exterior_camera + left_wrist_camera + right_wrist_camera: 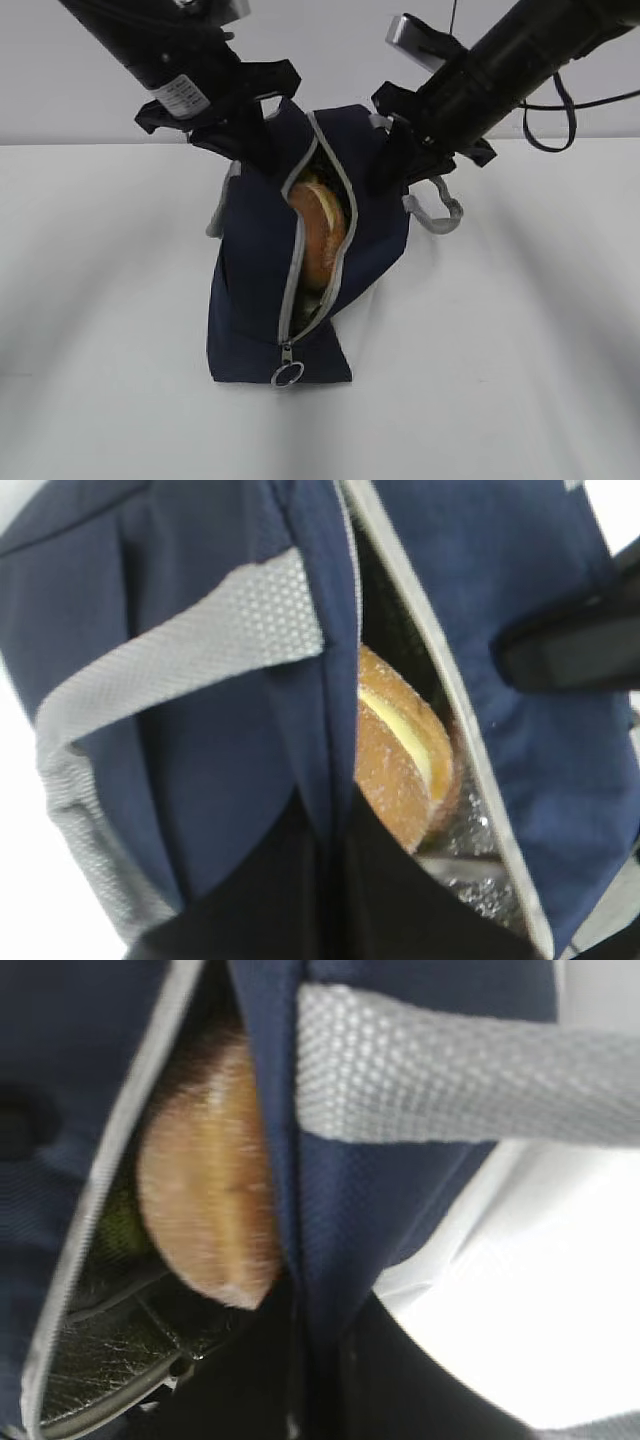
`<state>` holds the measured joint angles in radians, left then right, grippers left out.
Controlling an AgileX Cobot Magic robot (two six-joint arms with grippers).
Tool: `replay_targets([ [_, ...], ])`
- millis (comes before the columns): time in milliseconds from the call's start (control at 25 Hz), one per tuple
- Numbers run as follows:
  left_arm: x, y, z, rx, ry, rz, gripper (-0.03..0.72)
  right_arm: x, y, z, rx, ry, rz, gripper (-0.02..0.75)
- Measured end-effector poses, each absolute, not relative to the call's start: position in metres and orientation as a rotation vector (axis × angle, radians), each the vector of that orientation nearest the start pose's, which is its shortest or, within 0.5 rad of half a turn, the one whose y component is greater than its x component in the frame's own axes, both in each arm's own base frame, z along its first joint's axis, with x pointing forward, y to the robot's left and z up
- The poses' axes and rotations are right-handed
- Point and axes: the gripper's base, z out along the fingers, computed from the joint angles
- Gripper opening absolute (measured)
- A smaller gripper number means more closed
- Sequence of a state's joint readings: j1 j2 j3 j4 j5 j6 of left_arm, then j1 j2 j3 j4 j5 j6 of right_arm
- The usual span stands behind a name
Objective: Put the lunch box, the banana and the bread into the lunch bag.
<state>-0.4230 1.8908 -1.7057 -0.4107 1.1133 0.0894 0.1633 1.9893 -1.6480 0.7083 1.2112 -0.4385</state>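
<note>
The navy lunch bag [250, 290] stands mid-table with its grey zipper open and the ring pull [287, 375] at the near end. The bread [320, 235] lies in the opening on the silver lining; it also shows in the left wrist view [395, 770] and the right wrist view [205, 1190]. My left gripper [262, 150] is shut on the bag's left rim [335, 825]. My right gripper [392, 165] is shut on the right rim [320, 1310]. A bit of green [120, 1230] shows beside the bread; I cannot tell if it is the lunch box. The banana is hidden.
A grey rope handle [440, 215] hangs off the bag's right side, and another lies across the left side [180, 650]. The white table [520, 380] runs around the bag to a pale wall behind.
</note>
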Motion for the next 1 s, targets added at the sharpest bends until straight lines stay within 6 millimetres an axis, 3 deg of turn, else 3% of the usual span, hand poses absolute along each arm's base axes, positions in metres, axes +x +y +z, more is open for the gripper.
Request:
replay_targets([
  [440, 0.369, -0.210, 0.308, 0.398, 2.584, -0.831, -0.001, 0.404, 0.102, 0.325, -0.545, 2.664, 0.550, -0.008],
  [640, 0.376, -0.211, 0.311, 0.343, 2.510, -0.842, -0.001, 0.407, 0.098, 0.323, -0.521, 2.689, 0.485, -0.008],
  [1000, 0.392, -0.217, 0.288, 0.279, 2.507, -0.847, -0.001, 0.423, 0.100, 0.288, -0.489, 2.772, 0.493, -0.008],
])
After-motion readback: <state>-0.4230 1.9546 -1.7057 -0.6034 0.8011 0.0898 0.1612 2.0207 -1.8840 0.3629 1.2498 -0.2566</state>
